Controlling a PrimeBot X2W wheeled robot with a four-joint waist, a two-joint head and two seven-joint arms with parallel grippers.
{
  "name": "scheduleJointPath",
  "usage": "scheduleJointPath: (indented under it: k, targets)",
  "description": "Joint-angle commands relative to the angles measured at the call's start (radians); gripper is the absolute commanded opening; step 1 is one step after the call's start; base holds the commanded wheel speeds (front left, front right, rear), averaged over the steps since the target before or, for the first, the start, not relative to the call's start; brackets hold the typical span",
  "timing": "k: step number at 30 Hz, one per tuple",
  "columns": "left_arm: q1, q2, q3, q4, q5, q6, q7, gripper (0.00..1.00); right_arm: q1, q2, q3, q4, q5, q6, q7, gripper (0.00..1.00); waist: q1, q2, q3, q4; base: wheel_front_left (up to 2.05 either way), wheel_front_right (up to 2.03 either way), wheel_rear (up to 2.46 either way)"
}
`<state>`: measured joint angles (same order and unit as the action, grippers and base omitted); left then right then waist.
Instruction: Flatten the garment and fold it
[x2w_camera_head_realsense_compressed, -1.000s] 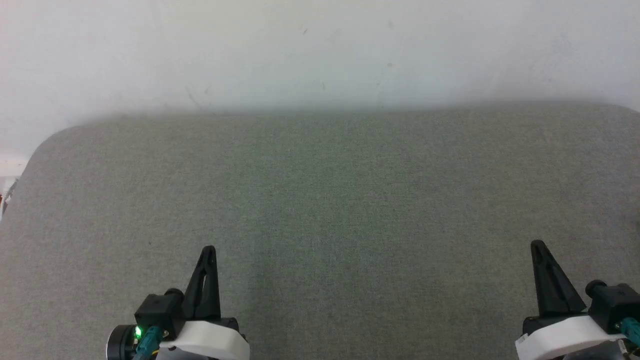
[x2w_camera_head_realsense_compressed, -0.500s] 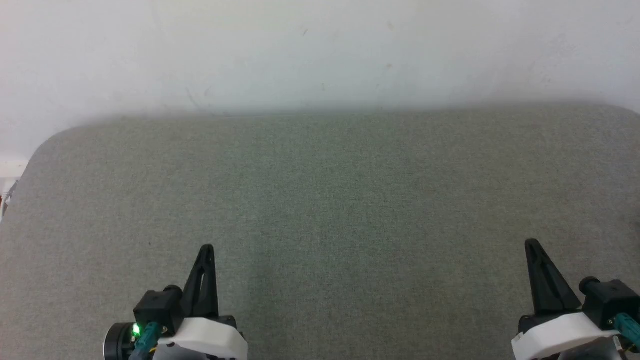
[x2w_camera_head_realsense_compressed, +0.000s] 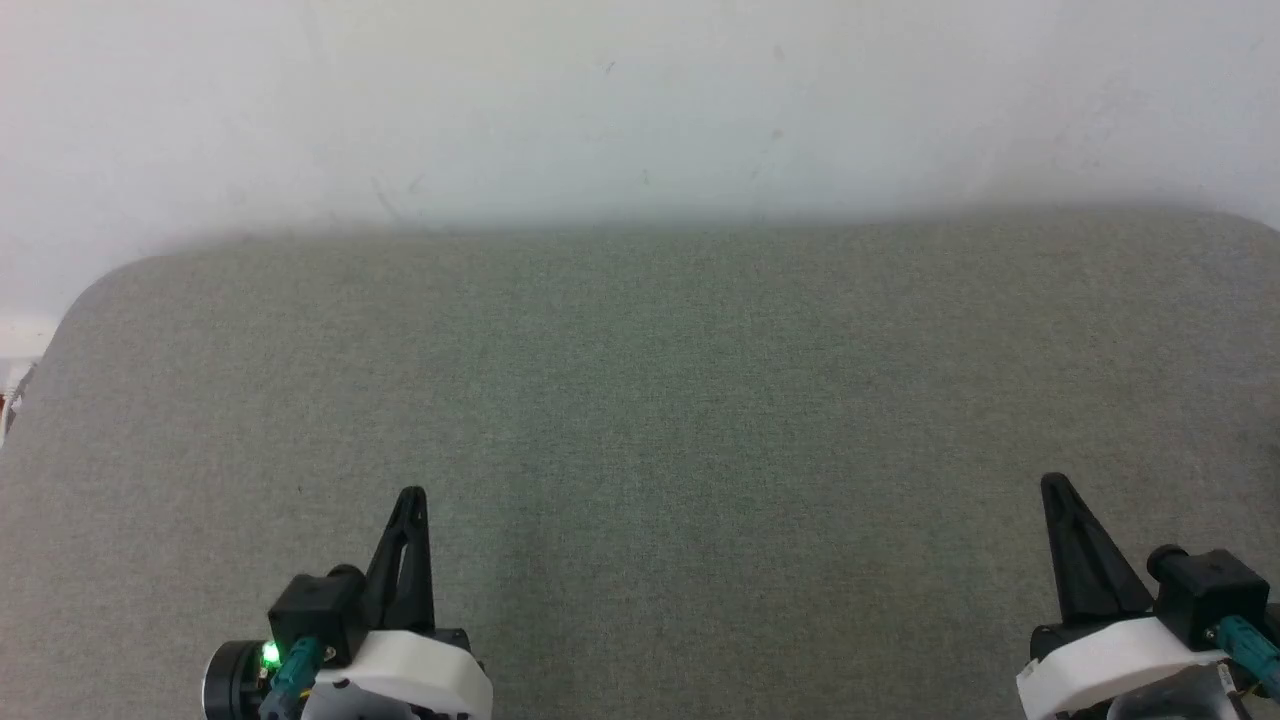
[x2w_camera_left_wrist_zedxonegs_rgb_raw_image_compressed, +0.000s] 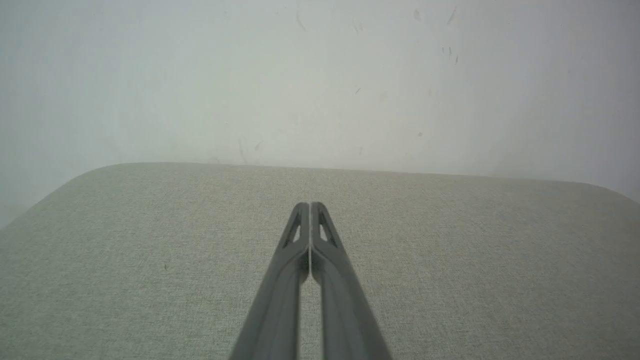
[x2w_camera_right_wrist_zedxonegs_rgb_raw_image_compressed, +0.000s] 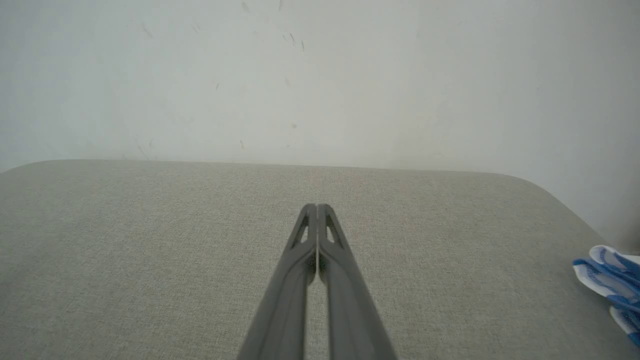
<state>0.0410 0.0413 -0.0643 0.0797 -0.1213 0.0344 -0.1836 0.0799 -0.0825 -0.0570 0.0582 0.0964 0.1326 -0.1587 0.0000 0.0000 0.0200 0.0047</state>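
Observation:
A bit of blue-and-white fabric (x2w_camera_right_wrist_zedxonegs_rgb_raw_image_compressed: 607, 280), which looks like part of the garment, pokes in at the right edge of the right wrist view, at the padded surface's right end; the rest is out of view. My left gripper (x2w_camera_head_realsense_compressed: 412, 495) hovers well above the surface at the near left, fingers pressed together and empty (x2w_camera_left_wrist_zedxonegs_rgb_raw_image_compressed: 310, 205). My right gripper (x2w_camera_head_realsense_compressed: 1050, 482) stands at the near right, also shut with nothing in it (x2w_camera_right_wrist_zedxonegs_rgb_raw_image_compressed: 316, 206), well to the left of the fabric.
A grey-green cloth-covered surface (x2w_camera_head_realsense_compressed: 640, 380) with rounded far corners spreads before me. A pale, scuffed wall (x2w_camera_head_realsense_compressed: 640, 100) rises right behind its far edge.
My right gripper has drifted slightly left and a touch farther out. The left gripper has barely shifted.

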Motion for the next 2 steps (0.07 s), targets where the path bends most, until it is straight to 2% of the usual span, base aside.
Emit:
scheduleJointPath:
  k: [1,2]
  targets:
    - [-0.011,0.003,0.008,-0.009,0.012,-0.01,0.009,0.0,-0.019,0.005,0.005,-0.007,-0.009,-0.001,0.007,0.0,0.0,0.0,0.0,0.0,0.0,0.0,0.0]
    - [-0.012,0.003,0.008,-0.009,0.013,-0.011,0.012,0.0,-0.02,0.006,0.006,-0.008,-0.01,-0.001,0.009,0.0,0.0,0.0,-0.001,0.0,0.0,0.0,0.0]
